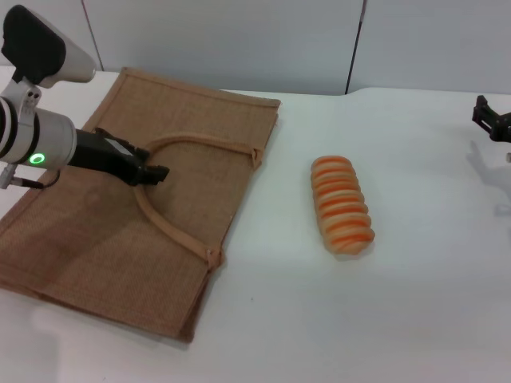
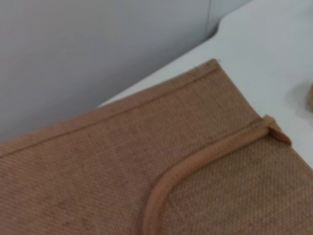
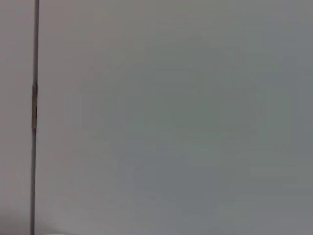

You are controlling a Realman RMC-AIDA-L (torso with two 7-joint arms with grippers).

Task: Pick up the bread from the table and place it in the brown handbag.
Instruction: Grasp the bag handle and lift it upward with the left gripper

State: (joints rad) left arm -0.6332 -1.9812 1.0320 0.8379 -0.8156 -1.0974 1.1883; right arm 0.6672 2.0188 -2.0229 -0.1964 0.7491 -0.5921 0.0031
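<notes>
The bread (image 1: 342,205), an oblong loaf with orange and tan stripes, lies on the white table (image 1: 375,319) right of centre, with nothing touching it. The brown handbag (image 1: 112,231) lies flat on the left, its loop handle (image 1: 172,227) spread on top. My left gripper (image 1: 153,171) is low over the bag, right at the arch of the handle. The left wrist view shows the bag's weave (image 2: 98,161) and its handle (image 2: 195,161) up close. My right gripper (image 1: 491,120) is at the far right edge, well away from the bread.
A grey panelled wall (image 1: 239,40) runs behind the table. The right wrist view shows only that wall (image 3: 171,117) with a vertical seam. Bare tabletop lies between bag and bread and around the loaf.
</notes>
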